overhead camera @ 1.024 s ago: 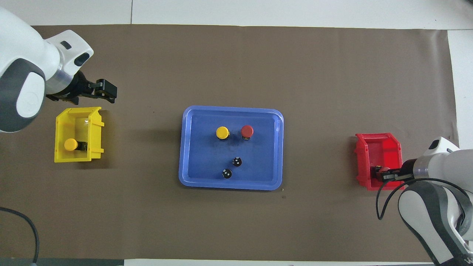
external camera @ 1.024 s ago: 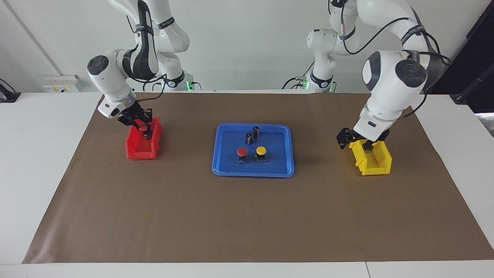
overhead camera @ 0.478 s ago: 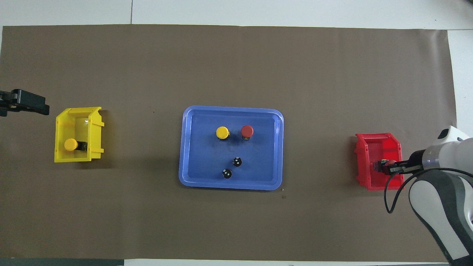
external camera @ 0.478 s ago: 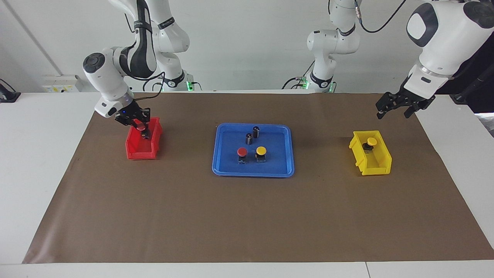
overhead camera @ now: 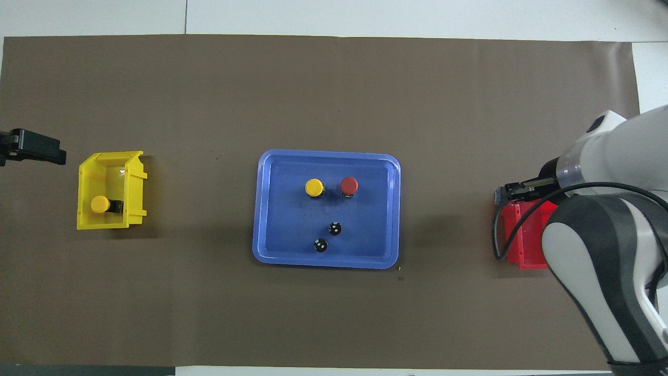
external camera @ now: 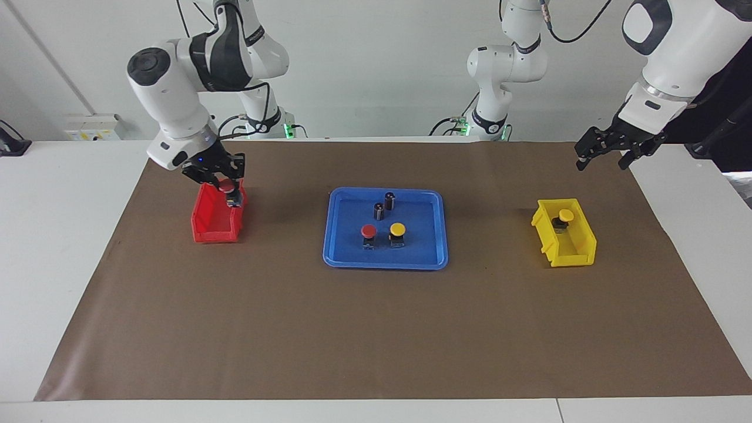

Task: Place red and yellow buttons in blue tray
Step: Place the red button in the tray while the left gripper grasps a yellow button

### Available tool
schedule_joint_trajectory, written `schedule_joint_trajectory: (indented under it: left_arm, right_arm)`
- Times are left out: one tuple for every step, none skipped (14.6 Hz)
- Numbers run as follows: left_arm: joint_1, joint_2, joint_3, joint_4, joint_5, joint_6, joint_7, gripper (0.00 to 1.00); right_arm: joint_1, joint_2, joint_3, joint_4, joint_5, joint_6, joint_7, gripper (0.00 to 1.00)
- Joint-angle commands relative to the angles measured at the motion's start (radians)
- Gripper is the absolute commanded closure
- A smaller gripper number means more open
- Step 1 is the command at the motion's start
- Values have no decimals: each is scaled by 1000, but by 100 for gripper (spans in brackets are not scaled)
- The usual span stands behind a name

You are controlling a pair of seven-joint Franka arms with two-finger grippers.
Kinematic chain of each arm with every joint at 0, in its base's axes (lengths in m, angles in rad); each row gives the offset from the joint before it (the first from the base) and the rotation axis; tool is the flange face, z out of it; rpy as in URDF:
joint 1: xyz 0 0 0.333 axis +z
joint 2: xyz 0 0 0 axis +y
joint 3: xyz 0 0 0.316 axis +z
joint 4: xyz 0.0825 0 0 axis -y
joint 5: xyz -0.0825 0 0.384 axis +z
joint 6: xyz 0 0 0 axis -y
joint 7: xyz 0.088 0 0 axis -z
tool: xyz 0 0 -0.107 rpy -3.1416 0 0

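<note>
The blue tray [external camera: 385, 264] [overhead camera: 326, 156] lies mid-table and holds one red button [external camera: 368, 231] [overhead camera: 349, 185] and one yellow button [external camera: 398, 229] [overhead camera: 314, 187], both upright. My right gripper [external camera: 227, 190] [overhead camera: 505, 194] is shut on another red button [external camera: 226, 186], lifted just over the rim of the red bin [external camera: 214, 226] [overhead camera: 522, 243]. This button is hidden in the overhead view. A second yellow button [external camera: 565, 216] [overhead camera: 100, 204] rests in the yellow bin [external camera: 570, 249] [overhead camera: 86, 224]. My left gripper [external camera: 604, 160] [overhead camera: 32, 149] hangs open and empty over the mat's edge beside the yellow bin.
Two dark capless cylinders [external camera: 389, 200] [overhead camera: 334, 228] stand in the tray's half nearer the robots. A brown mat [external camera: 376, 329] covers the table. The red bin sits toward the right arm's end, the yellow bin toward the left arm's end.
My right gripper has lifted the red button up out of the red bin. My left gripper rose away from the yellow bin, leaving the yellow button inside it.
</note>
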Motion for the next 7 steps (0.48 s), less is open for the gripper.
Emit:
schedule_joint_trajectory:
  left_arm:
    - [5, -9, -4, -15, 1, 3, 14, 0]
    - [5, -9, -4, -15, 1, 2, 14, 0]
    - [3, -9, -4, -15, 1, 3, 14, 0]
    - [3, -9, -5, -15, 1, 2, 14, 0]
    - [0, -11, -7, -21, 1, 5, 10, 0]
    - [-1, -15, -7, -29, 1, 9, 8, 0]
    - [-1, -20, -7, -35, 1, 11, 8, 0]
  right_arm:
    - [107, 174, 0, 179, 30, 21, 170, 75]
    - [139, 230, 0, 244, 38, 29, 237, 75]
    - [174, 274, 0, 279, 39, 56, 289, 75]
    - [205, 302, 0, 280, 42, 99, 326, 75]
    - [231, 311, 0, 267, 42, 127, 363, 75]
    - [262, 322, 0, 261, 42, 145, 398, 75]
    - [270, 336, 0, 258, 42, 173, 422, 75]
